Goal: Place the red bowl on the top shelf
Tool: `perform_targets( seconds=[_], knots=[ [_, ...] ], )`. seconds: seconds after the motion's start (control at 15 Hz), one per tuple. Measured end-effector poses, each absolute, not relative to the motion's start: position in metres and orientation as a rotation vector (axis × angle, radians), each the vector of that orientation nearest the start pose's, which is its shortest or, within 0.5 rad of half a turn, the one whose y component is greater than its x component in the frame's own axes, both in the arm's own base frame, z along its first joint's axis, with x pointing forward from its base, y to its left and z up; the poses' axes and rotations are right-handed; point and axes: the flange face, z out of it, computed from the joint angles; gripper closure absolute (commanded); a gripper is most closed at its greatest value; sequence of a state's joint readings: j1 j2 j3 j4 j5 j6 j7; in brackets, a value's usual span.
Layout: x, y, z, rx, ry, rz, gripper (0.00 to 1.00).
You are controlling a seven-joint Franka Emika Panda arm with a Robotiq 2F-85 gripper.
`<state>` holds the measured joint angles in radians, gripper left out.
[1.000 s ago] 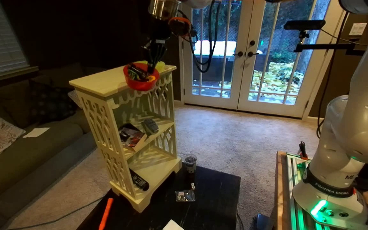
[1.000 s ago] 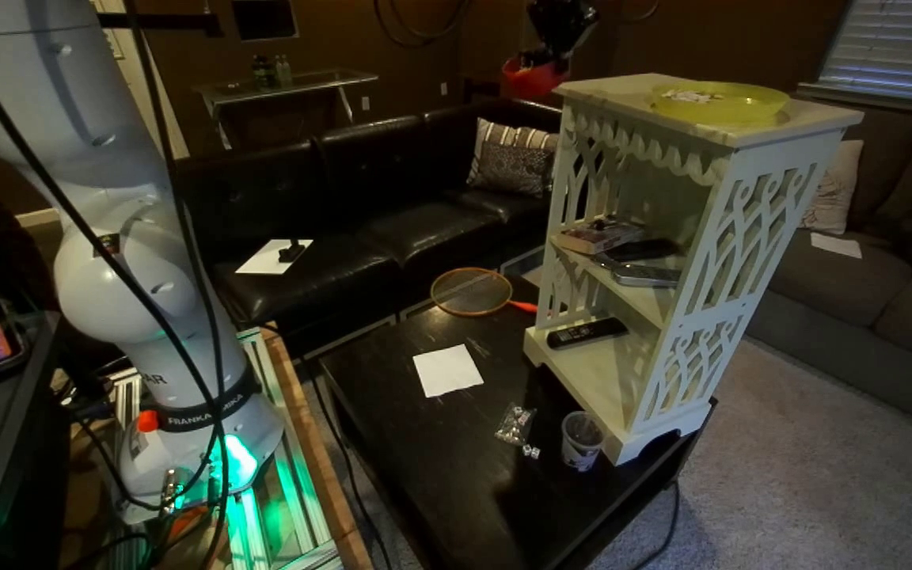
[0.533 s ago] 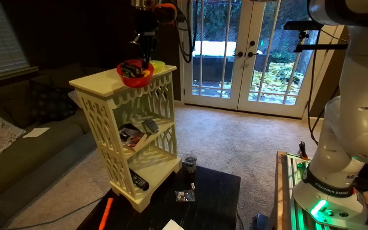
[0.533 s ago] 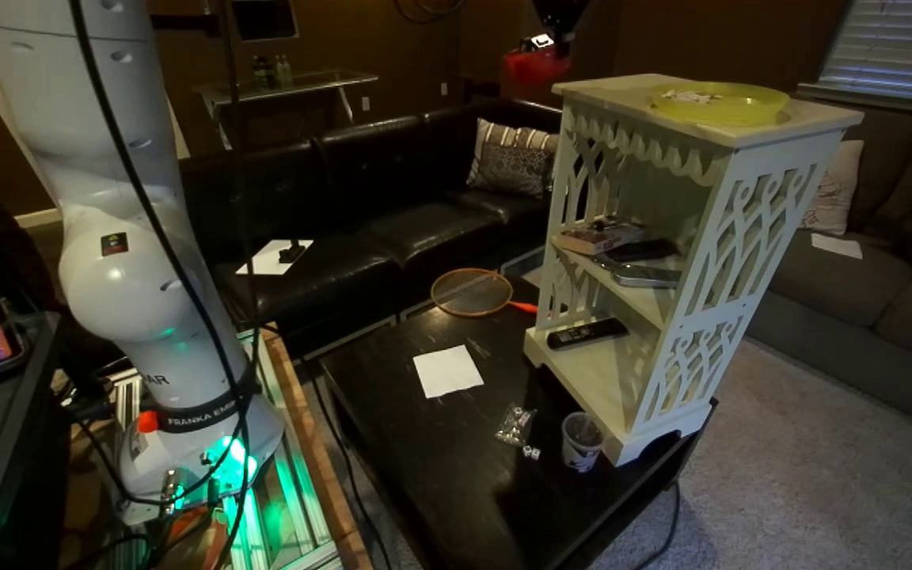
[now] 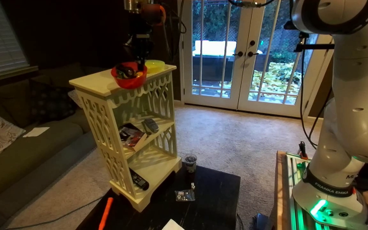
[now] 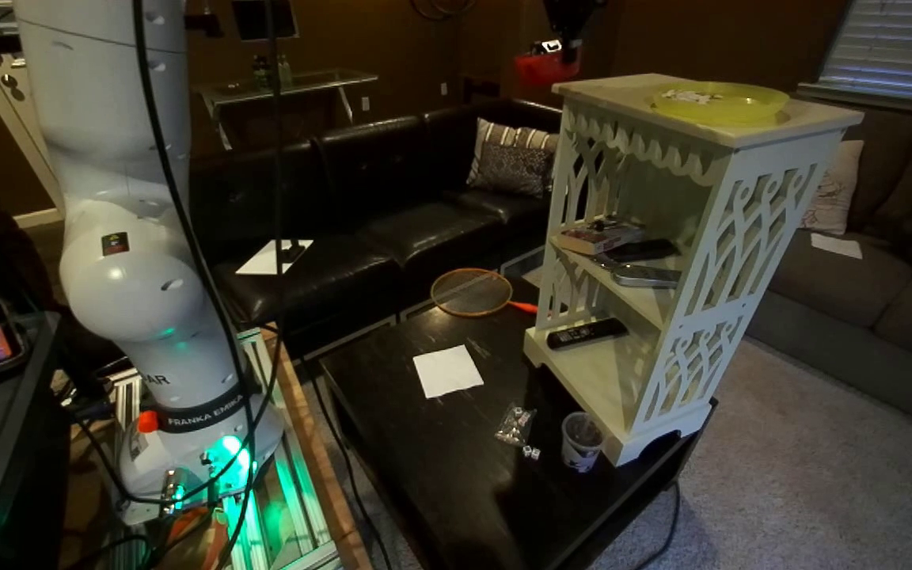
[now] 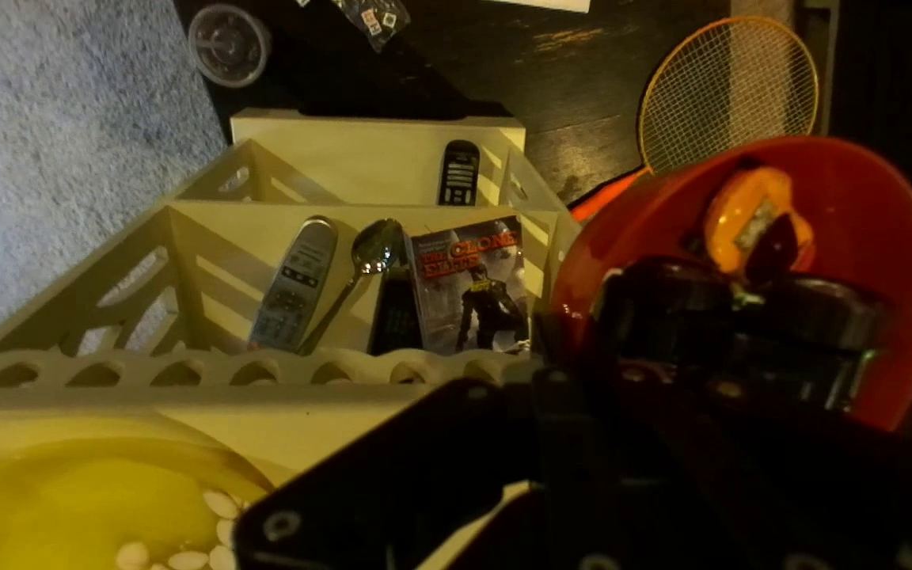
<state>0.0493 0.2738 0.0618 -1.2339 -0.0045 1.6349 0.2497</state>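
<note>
The red bowl (image 5: 129,80) hangs from my gripper (image 5: 141,65) and holds dark objects and an orange item. In an exterior view the bowl (image 6: 539,71) appears beside the left corner of the top shelf (image 6: 622,91), about level with or slightly above the board. My gripper (image 7: 552,366) is shut on the near rim of the bowl (image 7: 883,214), which looks tilted in the wrist view. The top shelf (image 5: 96,82) also shows in the wrist view (image 7: 329,423). Whether the bowl touches the board cannot be told.
A yellow-green dish (image 6: 749,103) with white pieces sits on the top shelf. A book (image 7: 472,293), a spoon and remotes lie on the lower boards. A cup (image 6: 583,443), a small bag, paper and a racket (image 6: 472,293) lie around the rack on the dark table.
My gripper and the red bowl have moved left across the rack's front in an exterior view. In an exterior view they rose slightly, then shifted right towards the rack. The grip stays shut.
</note>
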Motion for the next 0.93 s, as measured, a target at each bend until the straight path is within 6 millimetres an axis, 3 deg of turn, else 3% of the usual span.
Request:
perform_targets(
  seconds=[0.53, 0.93],
  knots=[
    [0.633, 0.064, 0.647, -2.96, 0.864, -0.148, 0.99],
    [0.647, 0.073, 0.64, -2.776, 1.287, -0.143, 0.96]
  ],
)
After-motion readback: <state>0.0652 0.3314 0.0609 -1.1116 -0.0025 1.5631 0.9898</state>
